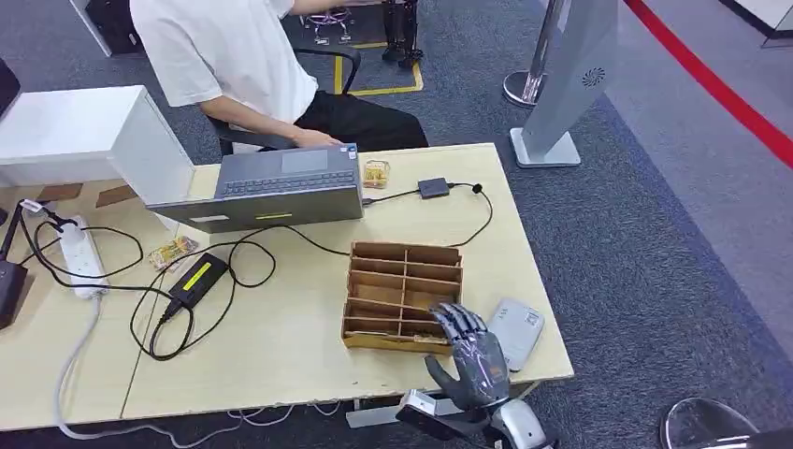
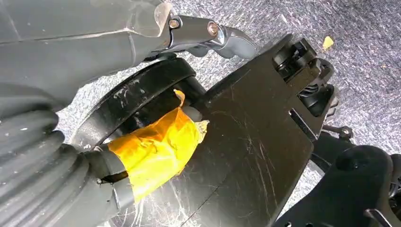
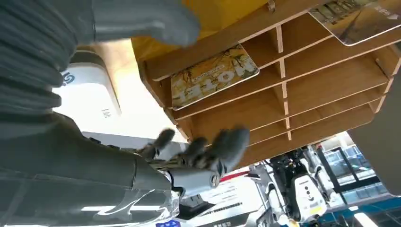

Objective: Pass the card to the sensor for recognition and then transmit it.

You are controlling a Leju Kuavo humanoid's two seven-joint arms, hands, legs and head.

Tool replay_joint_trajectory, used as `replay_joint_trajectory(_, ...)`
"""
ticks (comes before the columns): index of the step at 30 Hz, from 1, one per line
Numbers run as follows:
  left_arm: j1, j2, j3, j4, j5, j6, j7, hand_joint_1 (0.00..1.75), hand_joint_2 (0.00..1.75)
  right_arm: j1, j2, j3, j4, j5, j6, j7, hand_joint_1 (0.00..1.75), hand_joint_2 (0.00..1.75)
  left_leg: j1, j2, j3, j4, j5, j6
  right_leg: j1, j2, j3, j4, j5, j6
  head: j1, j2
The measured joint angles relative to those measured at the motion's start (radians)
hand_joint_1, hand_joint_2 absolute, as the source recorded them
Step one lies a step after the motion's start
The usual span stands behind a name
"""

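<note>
I see my right hand [image 1: 474, 351], fingers spread and empty, over the near right corner of the wooden card rack [image 1: 404, 295], card reader [image 1: 515, 329] just beside it near the table edge [image 1: 552, 369].

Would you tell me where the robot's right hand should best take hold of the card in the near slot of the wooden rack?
Probably by its free upper edge. The card leans tilted inside the rack, so only that edge sticks out; come from above with the right hand, thumb and fingers on opposite faces.

An office-like demo space.
A laptop [image 1: 281, 182] and power strip [image 1: 82, 254] sat on the desk [image 1: 281, 355], with carpet around it.
</note>
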Motion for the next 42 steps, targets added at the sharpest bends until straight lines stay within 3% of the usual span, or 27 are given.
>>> replay_joint_trajectory(21,0.001,0.001,0.021,0.000,-0.002,-0.011,-0.013,0.00,1.75,0.031,-0.011,-0.029,-0.064,-0.062,0.000,0.001,1.75,1.75,0.000,0.000,0.000,0.000,0.000,0.000,0.000,0.000,-0.001,0.000,0.000,0.000,0.000,0.000)
replay_joint_trajectory(32,0.003,0.001,0.032,0.000,-0.023,0.003,-0.012,0.00,1.75,0.035,-0.013,-0.034,-0.097,-0.027,0.013,0.002,1.75,1.75,0.000,0.000,0.000,0.000,0.000,0.000,0.000,0.000,0.000,0.000,0.000,0.000,0.000,0.000)
replay_joint_trajectory(38,0.002,-0.001,0.032,0.000,-0.031,0.008,-0.006,0.00,1.75,-0.001,-0.023,-0.055,-0.176,-0.031,0.072,0.008,1.75,1.75,0.000,0.001,0.000,0.000,0.000,0.000,0.000,0.001,0.000,0.000,0.000,0.000,0.000,0.000)
replay_joint_trajectory(42,0.001,-0.002,0.032,0.000,-0.042,0.008,-0.003,0.00,1.75,-0.097,-0.057,-0.074,-0.241,-0.172,0.232,-0.009,1.75,1.75,0.000,0.003,0.000,0.000,0.001,0.001,0.000,0.002,0.000,0.000,0.002,0.000,0.000,0.000)
